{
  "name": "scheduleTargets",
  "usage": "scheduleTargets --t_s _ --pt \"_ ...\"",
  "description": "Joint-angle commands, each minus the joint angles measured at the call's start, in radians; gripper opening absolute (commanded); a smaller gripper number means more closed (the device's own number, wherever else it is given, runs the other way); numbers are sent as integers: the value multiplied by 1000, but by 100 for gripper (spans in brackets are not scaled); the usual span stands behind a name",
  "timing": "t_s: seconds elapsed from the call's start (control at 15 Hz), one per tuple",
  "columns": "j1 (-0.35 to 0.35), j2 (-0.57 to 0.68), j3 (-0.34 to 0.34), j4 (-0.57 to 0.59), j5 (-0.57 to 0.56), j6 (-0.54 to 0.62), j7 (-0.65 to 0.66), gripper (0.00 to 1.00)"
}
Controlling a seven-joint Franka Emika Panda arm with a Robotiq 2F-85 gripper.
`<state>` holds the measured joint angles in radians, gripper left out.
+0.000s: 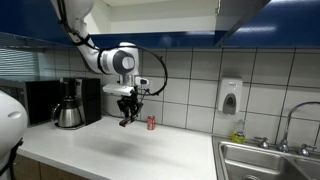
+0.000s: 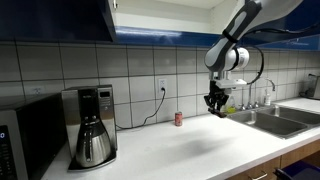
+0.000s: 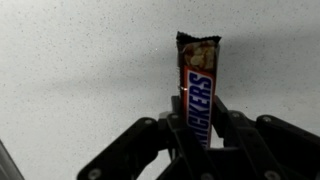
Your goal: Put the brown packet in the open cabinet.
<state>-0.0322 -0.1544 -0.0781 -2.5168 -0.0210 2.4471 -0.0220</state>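
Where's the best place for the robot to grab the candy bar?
Near one end, pinched across its narrow width, coming in from above, square to its length, as the gripper holds the packet now. It is long and slim, so the jaws probably close easily on its two long edges, and the free end sticks out to one side.

A kitchen is shown — marked by a coffee maker [image 2: 92, 125], steel sink [image 1: 268, 163], tiled wall [image 2: 150, 75] and blue wall cabinet [image 2: 60, 20].
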Motion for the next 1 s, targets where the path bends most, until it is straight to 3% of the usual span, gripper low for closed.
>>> scheduleTargets --t_s 0.0,0.47,0.93 --pt "-5 -215 11 -63 -5 -98 -34 8" --pt "12 -501 6 55 10 -343 -82 8" --pt "55 -564 10 260 15 -474 -92 8"
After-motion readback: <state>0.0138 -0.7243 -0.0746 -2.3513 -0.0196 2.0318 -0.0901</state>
